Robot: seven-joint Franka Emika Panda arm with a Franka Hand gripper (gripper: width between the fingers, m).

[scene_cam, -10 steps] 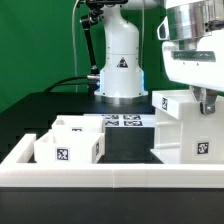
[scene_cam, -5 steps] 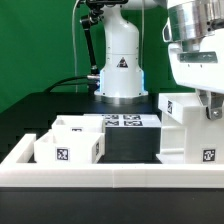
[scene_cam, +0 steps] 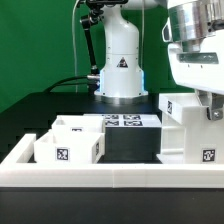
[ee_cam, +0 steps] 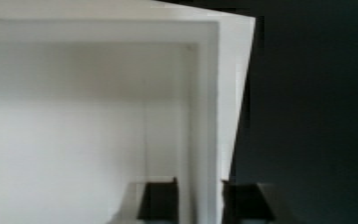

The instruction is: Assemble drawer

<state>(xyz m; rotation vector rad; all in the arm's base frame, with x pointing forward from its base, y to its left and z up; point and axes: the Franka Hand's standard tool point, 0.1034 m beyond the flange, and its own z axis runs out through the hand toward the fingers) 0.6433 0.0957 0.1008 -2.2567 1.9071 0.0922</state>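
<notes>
Pincer point(scene_cam: 210, 106) is clenching on the casing's point(scene_cam: 184, 132) thin upright wall, at the exterior view's right. In the wrist view its fingers point(ee_cam: 158, 203) are pressing that white wall from both sides. The casing is standing directly beneath the pincer, behind the rail point(scene_cam: 110, 178). The two trays point(scene_cam: 70, 142) are lying on the tabletop point(scene_cam: 50, 108), near it, towards the exterior view's left.

White arm point(scene_cam: 195, 45), triangle sticker point(scene_cam: 122, 64), black cables point(scene_cam: 88, 42), white end effector point(ee_cam: 202, 204)

Smooth matt white plastic casing point(scene_cam: 185, 135) and trays point(scene_cam: 80, 140); matt black table point(scene_cam: 40, 110)
</notes>
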